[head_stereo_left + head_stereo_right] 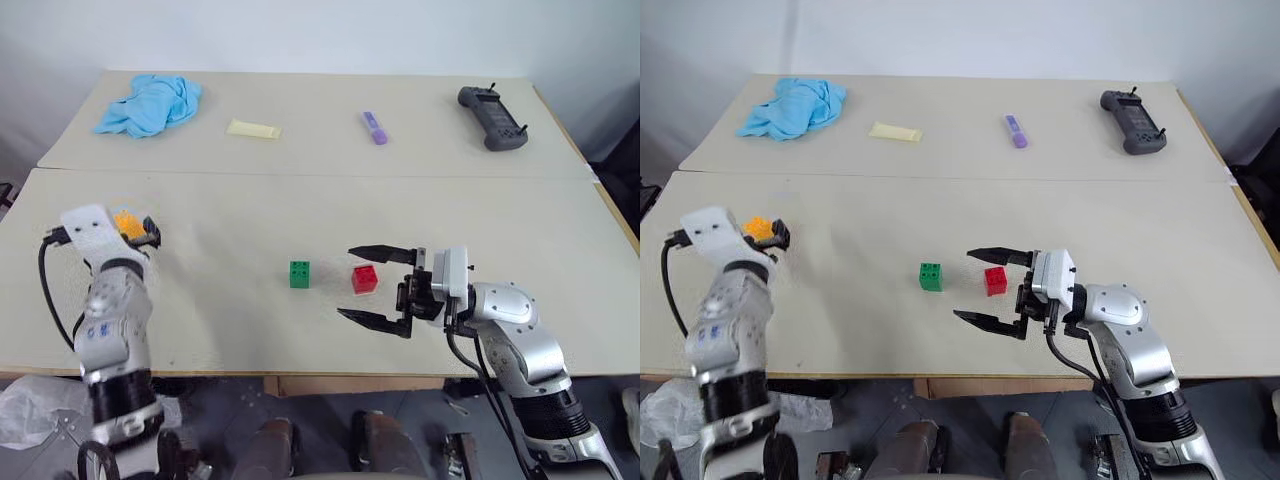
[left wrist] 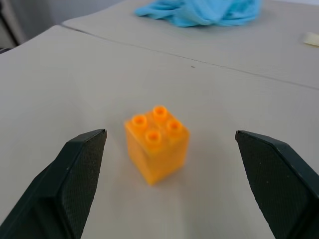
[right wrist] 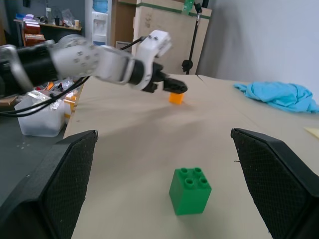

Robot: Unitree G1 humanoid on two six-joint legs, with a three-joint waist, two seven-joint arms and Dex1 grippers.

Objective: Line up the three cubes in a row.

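My workshop or lab: two plain tables (image 1: pixel 300 330) against a white wall, a handheld controller (image 1: pixel 492 117), stacked wooden boards (image 3: pixel 164 35), cluttered shelves (image 3: pixel 37 25) behind.

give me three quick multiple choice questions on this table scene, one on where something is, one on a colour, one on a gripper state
1. Which cube sits nearest the left gripper?
A. green
B. orange
C. red

2. What colour is the cloth on the far table?
A. blue
B. white
C. black

3. How do the right gripper's fingers stand?
A. shut on the red cube
B. shut on nothing
C. open

Answers:
1 B, the orange cube stands between the left fingers, untouched.
2 A, it is light blue.
3 C, the fingers are spread wide, with the red cube free below them and the green cube just beyond.
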